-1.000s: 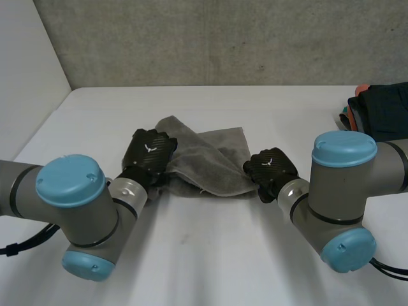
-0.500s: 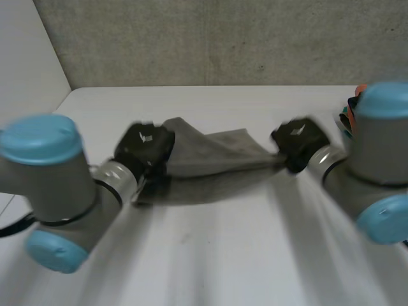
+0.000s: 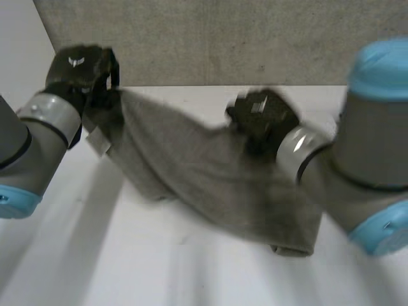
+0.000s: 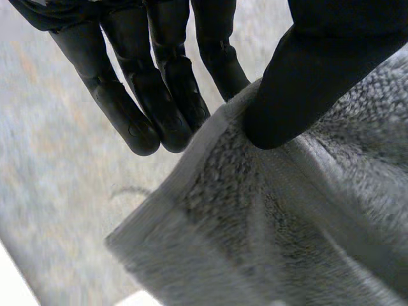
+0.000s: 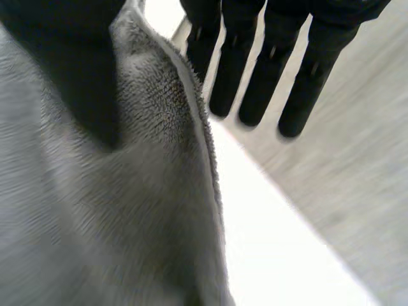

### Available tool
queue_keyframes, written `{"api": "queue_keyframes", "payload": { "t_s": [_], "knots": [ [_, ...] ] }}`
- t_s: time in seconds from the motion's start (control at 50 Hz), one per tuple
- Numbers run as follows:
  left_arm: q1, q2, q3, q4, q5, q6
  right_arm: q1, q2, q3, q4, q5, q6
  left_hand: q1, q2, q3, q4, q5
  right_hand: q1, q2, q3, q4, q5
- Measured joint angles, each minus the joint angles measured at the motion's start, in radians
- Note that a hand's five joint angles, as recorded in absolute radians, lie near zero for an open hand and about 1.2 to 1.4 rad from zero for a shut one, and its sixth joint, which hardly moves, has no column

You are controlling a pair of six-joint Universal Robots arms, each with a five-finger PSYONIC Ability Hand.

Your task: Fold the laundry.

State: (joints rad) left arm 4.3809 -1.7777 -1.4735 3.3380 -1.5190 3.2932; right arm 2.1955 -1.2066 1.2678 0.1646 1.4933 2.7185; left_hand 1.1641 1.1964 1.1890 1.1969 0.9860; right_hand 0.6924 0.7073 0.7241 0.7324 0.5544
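1. Holds a grey towel (image 3: 210, 172) up off the white counter (image 3: 127, 268), spread between the two hands across the middle of the frame.
2. Lifts the left hand (image 3: 80, 67) to the upper left of the frame, in front of the grey concrete wall (image 3: 223, 38), with the towel's high end bunched just below it.
3. Pinches the towel at a hemmed corner, seen close in the left wrist view: thumb (image 4: 299, 83) pressed down onto the hem, fingers (image 4: 166, 95) nearly straight and close together behind the cloth's edge, corner of the cloth hanging free beyond the fingertips.
4. Places the right hand (image 3: 261, 118) lower, just right of centre in the head view, at the towel's upper edge.
5. Grips that edge too, as the right wrist view shows: thumb (image 5: 70, 64) laid across the looped pile close to the hem, fingers (image 5: 268, 70) straight and slightly spread just past the hem on the far side of the cloth. Cannot tell how much of the fingers touches the cloth.
6. Lets the cloth slope from upper left down to lower right of the head view, with deep folds along its length.
7. Leaves the lowest fold hanging at the lower right, beside the right arm (image 3: 357, 166); cannot tell whether it touches the counter.
8. Brings the left arm (image 3: 25, 146) in from the left edge of the frame, angled up towards the raised hand.
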Motion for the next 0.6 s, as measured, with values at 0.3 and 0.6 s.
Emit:
{"api": "queue_keyframes", "payload": {
  "t_s": [0.3, 0.6],
  "knots": [
    [0.056, 0.050, -0.204, 0.141, 0.106, -0.006, -0.221, 0.029, -0.108, 0.234, -0.033, 0.042, 0.000, 0.001, 0.000, 0.001, 0.000, -0.454, -0.492, -0.508, -0.515, -0.506],
    [0.049, 0.171, -0.277, 0.138, 0.138, -0.028, -0.361, 0.158, -0.011, 0.242, -0.098, -0.246, 0.000, 0.001, 0.000, 0.001, 0.000, -0.172, -0.187, -0.204, -0.208, -0.200]
  ]
}}
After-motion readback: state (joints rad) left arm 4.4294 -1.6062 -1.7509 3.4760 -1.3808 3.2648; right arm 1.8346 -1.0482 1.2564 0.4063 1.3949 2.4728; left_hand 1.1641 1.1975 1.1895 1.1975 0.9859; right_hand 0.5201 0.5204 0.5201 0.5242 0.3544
